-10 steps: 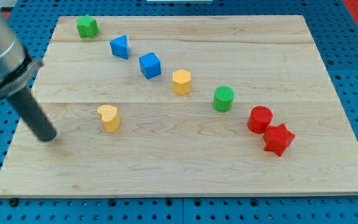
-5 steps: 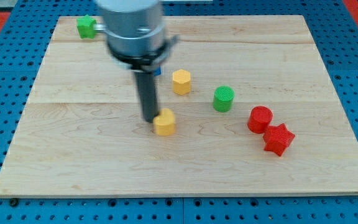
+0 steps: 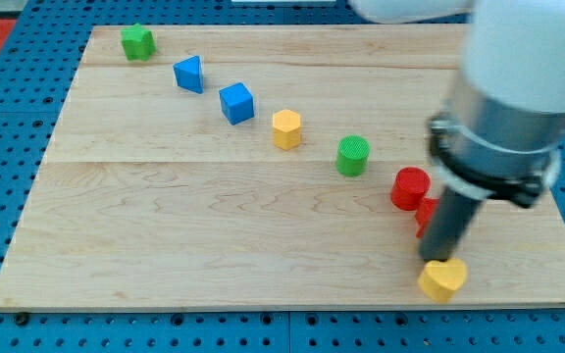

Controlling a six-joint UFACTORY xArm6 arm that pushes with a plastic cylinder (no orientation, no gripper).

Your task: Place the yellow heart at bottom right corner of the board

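Camera view, single frame logged: you would have found the yellow heart (image 3: 443, 278) low on the board (image 3: 214, 235), near the bottom edge and toward the view's right, but short of the bottom right corner itself; bare wood showed between it and the right edge. My tip (image 3: 434, 258) sat touching, or all but touching, the heart's upper-left side, so the rod stood on the side away from the corner. The arm carries no hand or jaws, only the rod, so nothing was held; the heart simply rested on the wood against the tip. Judged from this frame, the task was most of the way done, and what remained was a short further push toward the view's right and slightly down. Note for you: the red star (image 3: 425, 216) was partly hidden behind the rod, a good part of its left side showing, so its shape could only partly be made out there; the red cylinder (image 3: 410, 187) was in full view. The arm's body also hid a stretch of the board at the upper right. Clear of the work lay the green cylinder (image 3: 353, 155), yellow hexagon (image 3: 286, 128), blue cube (image 3: 235, 103), blue triangle (image 3: 189, 74) and green star (image 3: 137, 41).
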